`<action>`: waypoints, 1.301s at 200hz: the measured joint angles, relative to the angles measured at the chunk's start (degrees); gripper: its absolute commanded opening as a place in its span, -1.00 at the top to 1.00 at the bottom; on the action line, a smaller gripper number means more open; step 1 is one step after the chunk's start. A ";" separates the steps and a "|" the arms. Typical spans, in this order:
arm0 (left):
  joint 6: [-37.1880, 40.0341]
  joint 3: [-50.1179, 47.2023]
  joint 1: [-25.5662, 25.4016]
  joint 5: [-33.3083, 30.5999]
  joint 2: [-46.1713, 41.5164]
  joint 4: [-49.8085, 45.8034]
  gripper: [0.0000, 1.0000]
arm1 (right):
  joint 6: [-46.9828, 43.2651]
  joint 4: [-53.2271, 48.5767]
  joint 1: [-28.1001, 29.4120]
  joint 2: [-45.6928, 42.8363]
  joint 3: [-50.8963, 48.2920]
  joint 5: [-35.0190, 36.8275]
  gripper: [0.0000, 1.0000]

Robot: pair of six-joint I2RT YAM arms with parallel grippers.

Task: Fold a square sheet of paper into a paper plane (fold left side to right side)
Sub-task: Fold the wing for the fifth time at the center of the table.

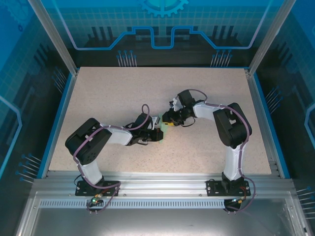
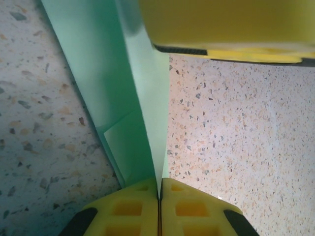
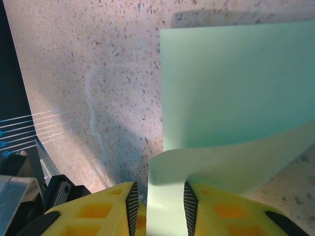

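The square sheet of paper [image 1: 160, 133] is pale mint green and lies mid-table between both grippers. In the left wrist view the paper [image 2: 108, 73] rises as a folded flap, and my left gripper [image 2: 159, 189] is shut on its near edge. A yellow finger of the right gripper [image 2: 221, 24] shows at the top of that view. In the right wrist view the paper [image 3: 236, 83] lies flat, with a curled flap running back between my right gripper's [image 3: 160, 196] fingers. Those jaws stand apart, with a thin gap at the left pad. From above, the left gripper [image 1: 156, 129] and right gripper [image 1: 166, 120] nearly touch.
The speckled beige table [image 1: 123, 93] has a blue rim and aluminium frame posts at its sides. Both arms bend inward from their bases at the near edge. A dark backdrop with printed lines shows at the left of the right wrist view.
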 measured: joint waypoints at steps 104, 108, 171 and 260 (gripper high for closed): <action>0.00 0.00 0.04 0.02 0.07 0.15 0.82 | -0.66 0.20 0.11 2.99 2.25 0.00 0.34; 0.00 0.00 0.04 0.02 0.07 0.15 0.82 | -0.68 0.20 0.11 3.08 2.29 -0.02 0.34; -0.02 -0.46 0.07 0.96 -0.07 1.22 0.65 | -1.51 -2.78 0.50 4.68 4.68 1.05 0.34; -1.01 -5.57 0.04 0.33 -15.26 -6.47 0.30 | -2.16 -5.68 0.85 5.46 6.54 2.34 0.34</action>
